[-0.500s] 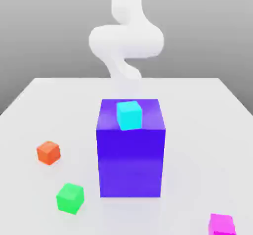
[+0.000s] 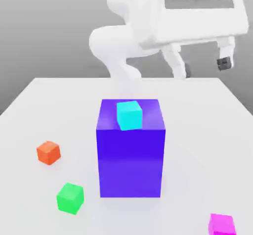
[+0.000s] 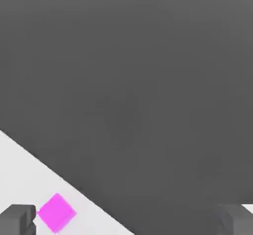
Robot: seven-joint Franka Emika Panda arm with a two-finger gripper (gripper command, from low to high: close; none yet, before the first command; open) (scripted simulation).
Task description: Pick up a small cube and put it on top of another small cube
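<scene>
The white robot arm's hand has just swung into sight, high above the white table (image 2: 29, 100) on the exterior view's right, so the pick-up is only starting. Its gripper (image 2: 203, 67) hangs pointing down with its two fingers spread wide and holding nothing. The small shiny pink cube (image 2: 221, 224) sits on the table's near corner, well below the gripper and away from the big blue block (image 2: 131, 160) with the small cyan cube (image 2: 129, 115) on top.

White two-finger gripper (image 2: 203, 67) spread wide high above white table (image 2: 29, 110), small glossy cyan cube (image 2: 129, 115) atop big blue block (image 2: 131, 150), small magenta cube (image 2: 221, 225) near front edge
</scene>
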